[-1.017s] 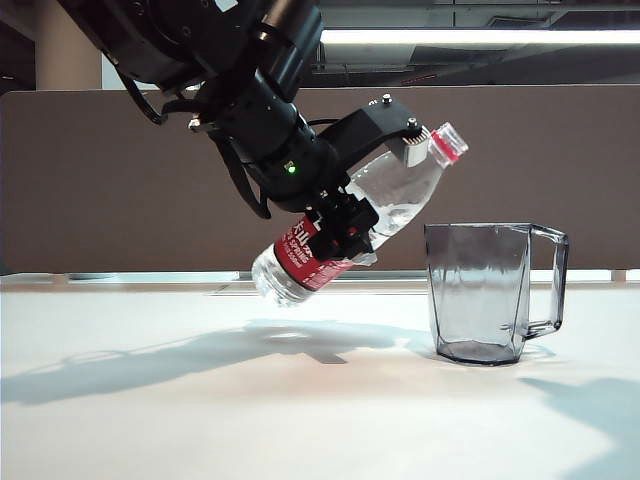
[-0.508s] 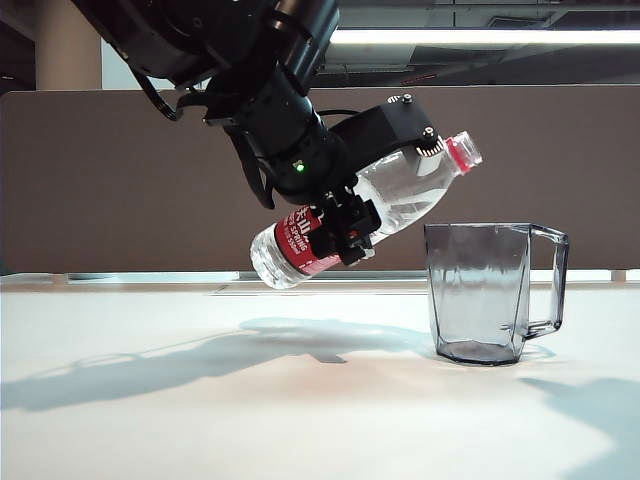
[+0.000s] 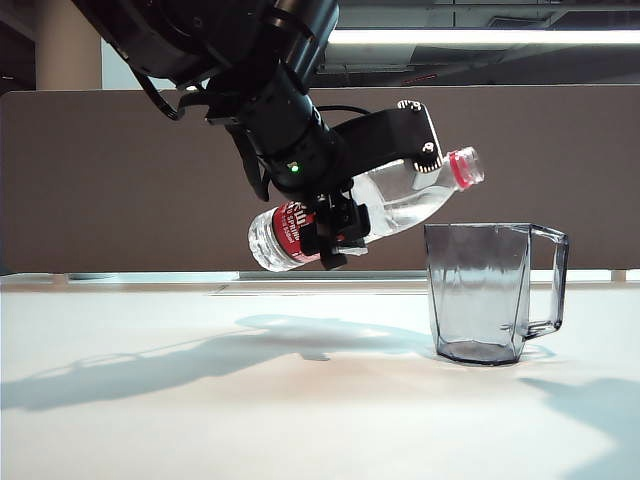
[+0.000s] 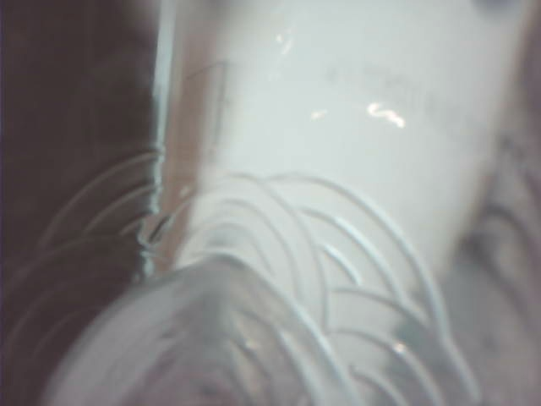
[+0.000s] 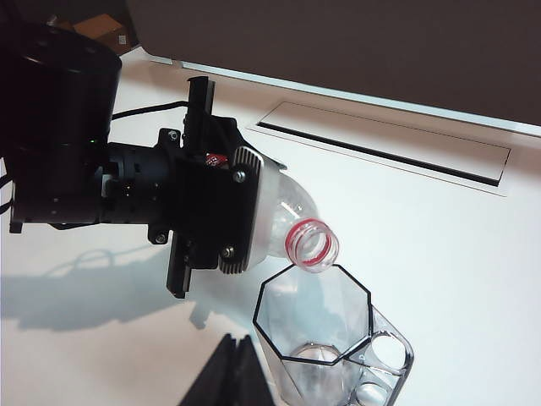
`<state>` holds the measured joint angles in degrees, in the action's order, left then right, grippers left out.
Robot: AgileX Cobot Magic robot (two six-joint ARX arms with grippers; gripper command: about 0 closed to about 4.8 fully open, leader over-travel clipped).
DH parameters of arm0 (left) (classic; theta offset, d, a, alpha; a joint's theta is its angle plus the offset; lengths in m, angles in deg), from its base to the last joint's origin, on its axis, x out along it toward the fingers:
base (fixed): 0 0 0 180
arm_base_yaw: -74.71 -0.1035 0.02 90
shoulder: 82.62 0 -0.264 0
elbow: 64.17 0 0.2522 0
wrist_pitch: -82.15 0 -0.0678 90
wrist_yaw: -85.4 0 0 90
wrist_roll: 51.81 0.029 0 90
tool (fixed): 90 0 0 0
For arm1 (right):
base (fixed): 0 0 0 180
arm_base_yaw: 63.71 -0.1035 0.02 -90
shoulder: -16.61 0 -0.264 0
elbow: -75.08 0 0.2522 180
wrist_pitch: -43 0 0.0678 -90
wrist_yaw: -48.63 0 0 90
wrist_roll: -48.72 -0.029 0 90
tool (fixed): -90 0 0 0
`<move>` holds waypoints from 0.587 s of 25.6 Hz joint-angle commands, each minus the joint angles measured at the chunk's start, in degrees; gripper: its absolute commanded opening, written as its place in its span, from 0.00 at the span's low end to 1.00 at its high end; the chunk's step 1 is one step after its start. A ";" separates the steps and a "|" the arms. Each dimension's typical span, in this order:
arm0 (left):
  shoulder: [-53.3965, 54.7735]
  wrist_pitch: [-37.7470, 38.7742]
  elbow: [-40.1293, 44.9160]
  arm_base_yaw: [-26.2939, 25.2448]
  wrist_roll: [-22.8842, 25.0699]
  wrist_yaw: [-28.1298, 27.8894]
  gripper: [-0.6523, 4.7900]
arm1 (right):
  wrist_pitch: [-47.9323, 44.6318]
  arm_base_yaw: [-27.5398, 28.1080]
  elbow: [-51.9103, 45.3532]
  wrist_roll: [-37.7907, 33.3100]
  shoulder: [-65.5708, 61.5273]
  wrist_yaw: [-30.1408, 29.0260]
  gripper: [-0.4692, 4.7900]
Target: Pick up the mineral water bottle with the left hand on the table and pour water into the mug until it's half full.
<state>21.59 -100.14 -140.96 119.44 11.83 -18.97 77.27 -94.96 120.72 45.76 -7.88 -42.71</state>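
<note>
The mineral water bottle hangs tilted close to level above the table, base to the left, and my left gripper is shut on its middle. Its uncapped mouth with the red neck ring sits just over the near rim of the smoky grey mug, which stands upright with its handle to the right. No stream of water shows. The left wrist view is filled by the blurred ribbed bottle. My right gripper is shut and holds nothing, above the table away from the mug.
A brown partition runs behind the table. A long cable slot is set into the tabletop beyond the mug. The left arm's shadow lies on the table to the left of the mug.
The left wrist has rolled and the bottle has tipped from a steep slant to almost level. Its mouth has moved right and down to the mug's rim. The mug has not moved.
</note>
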 commanded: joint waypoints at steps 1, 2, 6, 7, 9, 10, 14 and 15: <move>-0.85 -3.89 -0.63 0.15 2.49 -1.51 0.58 | 0.46 0.00 0.46 0.17 0.04 -0.11 0.09; -0.85 -4.15 -0.63 0.15 2.58 -1.53 0.58 | 0.79 0.00 0.46 0.17 0.04 -0.11 0.09; -0.85 -4.61 -0.63 0.15 3.87 -2.56 0.58 | 1.86 0.00 0.46 0.17 0.07 -0.11 0.09; -0.85 -4.63 -0.63 0.15 3.89 -2.54 0.58 | 2.43 0.00 0.46 0.17 0.07 -0.13 0.09; -0.85 -4.72 -0.63 0.15 4.00 -2.54 0.58 | 3.98 0.00 0.46 0.17 0.09 -0.13 0.09; -0.85 -4.70 -0.63 0.15 4.79 -2.54 0.58 | 4.59 0.00 0.46 0.17 0.09 -0.11 0.09; -0.85 -4.74 -0.63 0.15 8.61 -2.54 0.58 | 5.22 0.00 0.46 0.17 0.07 -0.11 0.09; -0.85 -4.74 -0.63 0.15 8.61 -2.56 0.58 | 5.35 0.00 0.46 0.17 0.07 -0.11 0.09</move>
<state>21.59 -101.45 -140.94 119.40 19.65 -21.17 83.30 -94.98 120.72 45.76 -7.88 -42.71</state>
